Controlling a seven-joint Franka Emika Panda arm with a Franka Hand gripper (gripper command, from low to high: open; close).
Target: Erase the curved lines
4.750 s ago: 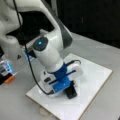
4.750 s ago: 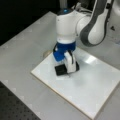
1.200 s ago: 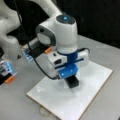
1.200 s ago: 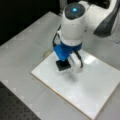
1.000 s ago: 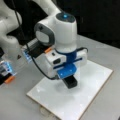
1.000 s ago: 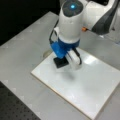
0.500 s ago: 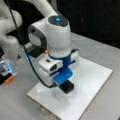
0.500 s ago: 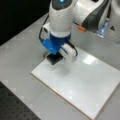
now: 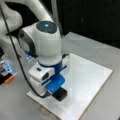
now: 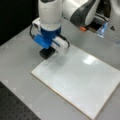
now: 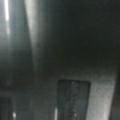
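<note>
My gripper (image 9: 57, 85) (image 10: 47, 44), with a blue mount above its fingers, is shut on a black block eraser (image 9: 60, 94) (image 10: 47, 53). It holds the eraser up above one corner of the white board (image 9: 87, 75) (image 10: 80, 80), near the bottom left in a front view and at the board's top left in a front view. The curve lines are out of view: the bare part of the board looks plain white in both front views. In the wrist view a dark rectangle, the eraser (image 11: 73, 98), lies low in the picture against a pale surface.
The board lies on a grey table (image 9: 105, 105) (image 10: 17, 52). Small blue and orange items (image 9: 7, 72) stand at a front view's left, and an orange and a blue part (image 10: 100, 28) by the arm's base. A black perforated area (image 10: 15, 110) fills a bottom-left corner.
The gripper has lifted the eraser and carried it over the board from near its middle edge to the corner. No mark shows on the board behind it.
</note>
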